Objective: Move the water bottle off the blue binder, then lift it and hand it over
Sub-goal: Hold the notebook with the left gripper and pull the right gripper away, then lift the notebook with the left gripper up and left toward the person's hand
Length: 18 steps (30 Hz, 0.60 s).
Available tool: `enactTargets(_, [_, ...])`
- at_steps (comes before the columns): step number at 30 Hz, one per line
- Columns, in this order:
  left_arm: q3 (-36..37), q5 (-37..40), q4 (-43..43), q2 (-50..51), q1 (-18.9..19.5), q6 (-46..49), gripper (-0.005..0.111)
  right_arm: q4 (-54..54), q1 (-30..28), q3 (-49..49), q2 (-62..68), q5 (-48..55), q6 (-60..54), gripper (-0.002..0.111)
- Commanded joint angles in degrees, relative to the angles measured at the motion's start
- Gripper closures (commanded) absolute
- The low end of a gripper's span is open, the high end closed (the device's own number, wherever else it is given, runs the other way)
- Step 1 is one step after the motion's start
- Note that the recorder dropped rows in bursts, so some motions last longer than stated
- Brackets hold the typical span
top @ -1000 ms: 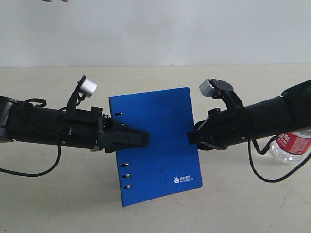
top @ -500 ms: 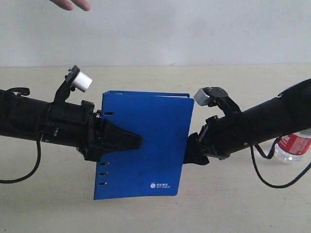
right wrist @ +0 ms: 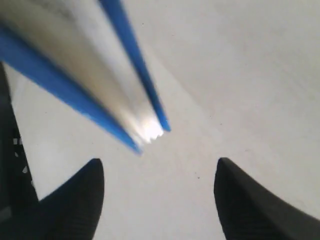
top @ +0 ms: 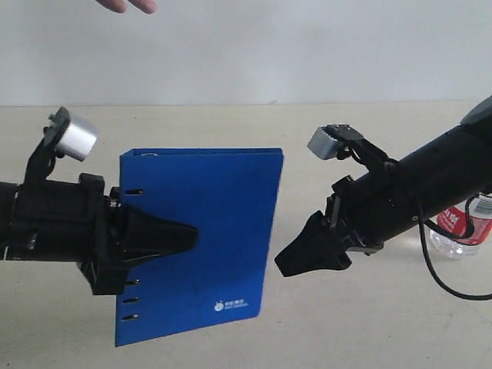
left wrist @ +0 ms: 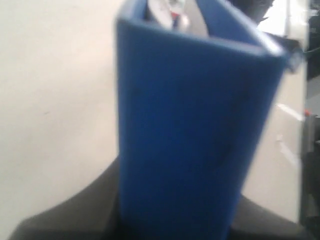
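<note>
**Shifted left: blue binder (top: 223,223); right gripper (top: 288,263) let go**

The left gripper (top: 181,234) is clamped on its spine edge, holding it upright off the table (top: 346,330). Right one's jaws gape empty, just clear of the free edge. The water bottle (top: 461,227) sits well behind that gripper, beside its arm.

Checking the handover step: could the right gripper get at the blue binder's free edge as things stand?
Probably yes: the right gripper is open and faces that edge of the blue binder with nothing between; the left gripper grips the spine side.
</note>
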Motion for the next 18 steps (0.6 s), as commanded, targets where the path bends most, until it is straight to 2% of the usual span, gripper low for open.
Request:
enactTargets(1, [1.5, -12.5, -2.6, -4.0, -0.2, -3.7, 0.102, -1.9, 0.4, -0.1, -3.0, 4.5, 3.7, 0.05])
enactTargets(3, [0.3, -13.6, -2.6, -4.0, -0.2, -7.1, 0.102, -2.1, 0.4, -0.1, -4.2, 5.4, 5.3, 0.05])
enactTargets(5, [-1.1, -13.6, -2.6, -4.0, -0.2, -10.2, 0.102, -3.3, 0.4, -0.1, -5.3, 5.8, 7.3, 0.055])
enactTargets(7, [-3.5, -13.6, -2.6, -4.1, -0.2, -13.9, 0.102, -6.6, 0.4, -0.1, -6.8, 6.0, 10.4, 0.072])
enactTargets(8, [-4.8, -13.2, -2.6, -4.5, -0.2, -14.9, 0.102, -9.5, 0.4, -0.1, -7.2, 6.3, 11.8, 0.086])
enactTargets(11, [-6.2, -13.5, -2.6, -6.1, -0.2, -16.1, 0.102, -13.8, 0.4, 0.0, -7.4, 7.0, 13.1, 0.108])
enactTargets(18, [-11.3, -22.9, -2.6, -12.6, -0.2, -24.0, 0.102, -14.3, 0.4, 0.0, -7.4, 8.5, 13.6, 0.108])
